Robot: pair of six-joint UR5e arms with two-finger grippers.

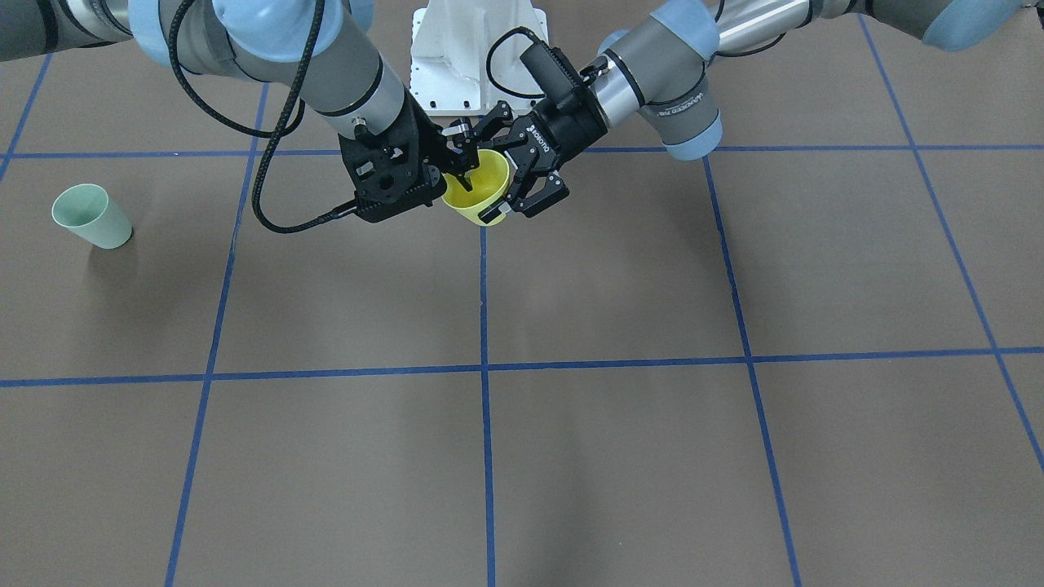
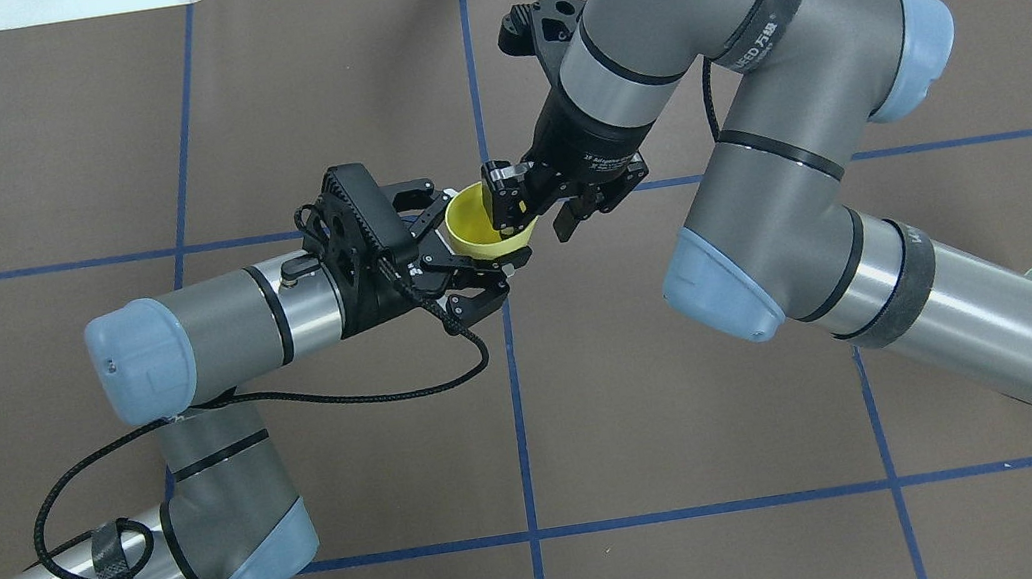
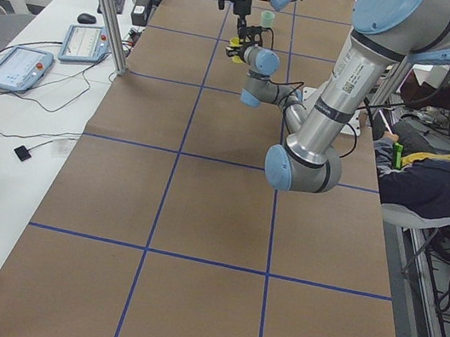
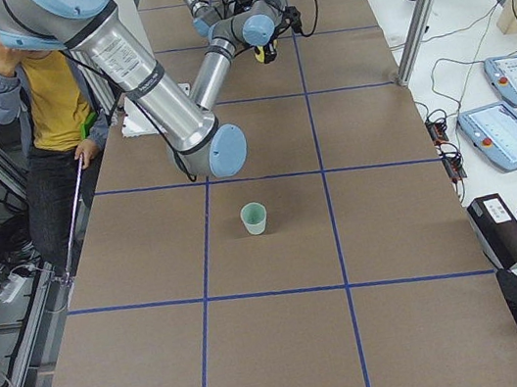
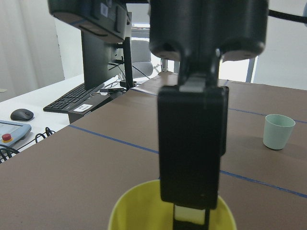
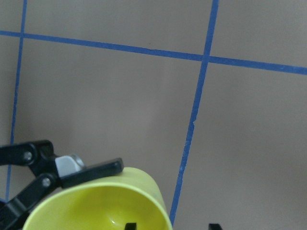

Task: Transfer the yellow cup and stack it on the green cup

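Though half-hidden overhead, green cup (image 1: 91, 216) stands.

Green cup (image 1: 91, 216) alone on mat (image 1: 571, 456), approach open; left pincer (image 2: 470, 235), right pincer (image 2: 537, 224) crowd yellow cup (image 1: 477, 187).

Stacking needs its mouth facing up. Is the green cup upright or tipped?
Upright: the green cup stands on its base on the table, open mouth up, as the exterior right and front-facing views show.

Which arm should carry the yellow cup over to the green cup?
Right: the green cup stands on the robot's right side, and the right gripper straddles the rim of the yellow cup.
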